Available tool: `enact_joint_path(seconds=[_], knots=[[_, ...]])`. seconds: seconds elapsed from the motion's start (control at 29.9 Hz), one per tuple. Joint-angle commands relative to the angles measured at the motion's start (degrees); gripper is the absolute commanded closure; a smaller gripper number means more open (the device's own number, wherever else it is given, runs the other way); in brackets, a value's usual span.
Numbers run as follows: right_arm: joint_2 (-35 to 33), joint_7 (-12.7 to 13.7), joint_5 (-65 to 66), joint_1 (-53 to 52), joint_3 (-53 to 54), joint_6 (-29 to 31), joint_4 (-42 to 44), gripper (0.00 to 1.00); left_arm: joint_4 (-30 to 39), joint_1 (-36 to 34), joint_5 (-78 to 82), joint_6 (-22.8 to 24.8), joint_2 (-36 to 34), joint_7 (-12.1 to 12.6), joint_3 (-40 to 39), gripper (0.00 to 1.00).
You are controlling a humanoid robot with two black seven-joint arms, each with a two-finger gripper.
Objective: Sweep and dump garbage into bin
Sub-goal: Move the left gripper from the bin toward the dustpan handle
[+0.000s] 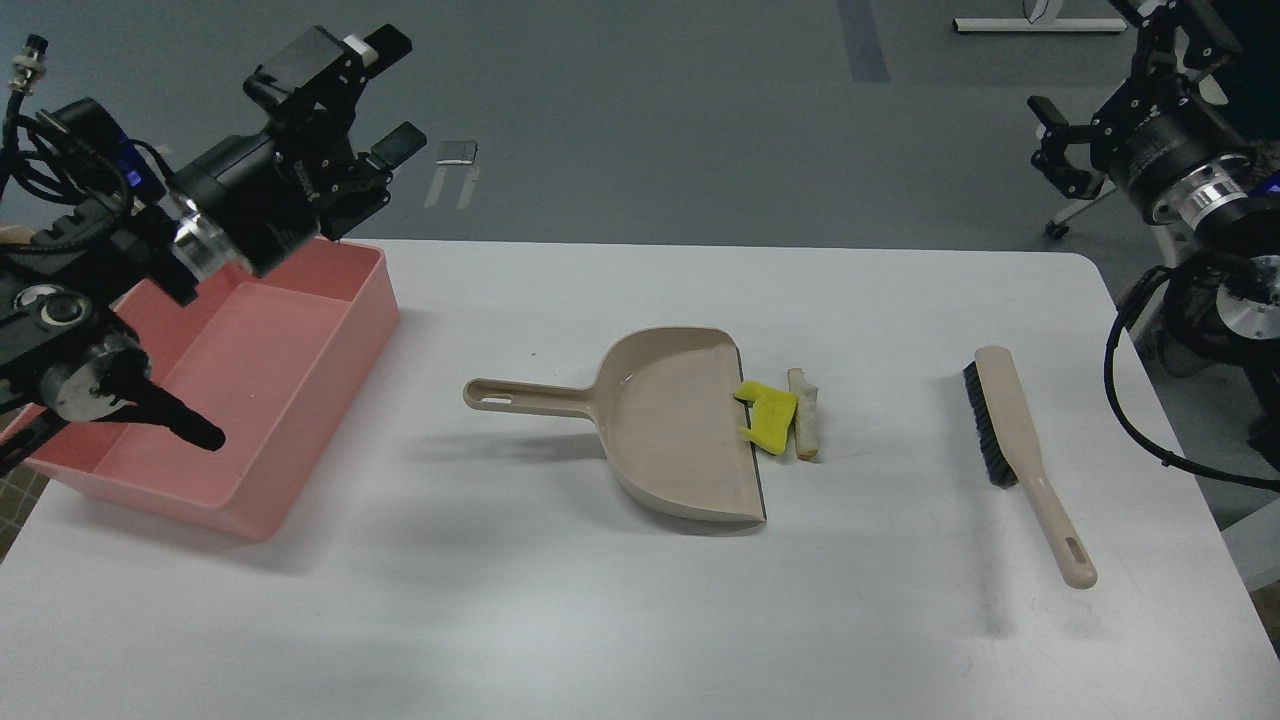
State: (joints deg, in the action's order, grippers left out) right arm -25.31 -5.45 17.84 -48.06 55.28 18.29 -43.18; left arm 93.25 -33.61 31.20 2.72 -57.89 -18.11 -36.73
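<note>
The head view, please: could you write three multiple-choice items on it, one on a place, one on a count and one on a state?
1. Where does the brush lie?
A. right of the dustpan
B. in the pink bin
C. on the dustpan

2. How many garbage scraps lie at the dustpan's lip?
A. one
B. two
C. four

3. What does the left tool hold?
A. the brush
B. the dustpan
C. nothing

Key: 1 A, the brush lies alone on the table's right side. 2 B, a yellow piece and a pale stick. 3 C, its fingers stand open above the bin's far corner.
</note>
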Motion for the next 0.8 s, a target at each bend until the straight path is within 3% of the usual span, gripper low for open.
enact_joint_path(seconds=[0.0, 0.3, 0.57, 0.77], knots=[[0.0, 0.0, 0.0, 0.2, -0.7, 0.0, 0.0, 0.00, 6.2, 7.0, 0.2, -2.2, -3.2, 0.0, -0.6, 0.01], [0.0, 0.0, 0.0, 1.1, -0.7, 0.0, 0.0, 0.00, 7.7, 17.2, 2.6, -3.3, -1.0, 0.0, -0.1, 0.01], [-0.5, 0.0, 0.5, 1.7, -0.7, 0.0, 0.0, 0.00, 4.3, 23.6, 13.1, -4.4, 9.4, 0.5, -0.6, 0.01], [-0.6, 0.0, 0.6, 1.7, -0.7, 0.0, 0.0, 0.00, -0.3, 23.9, 14.8, -4.6, 14.9, 0.5, -0.8, 0.01]])
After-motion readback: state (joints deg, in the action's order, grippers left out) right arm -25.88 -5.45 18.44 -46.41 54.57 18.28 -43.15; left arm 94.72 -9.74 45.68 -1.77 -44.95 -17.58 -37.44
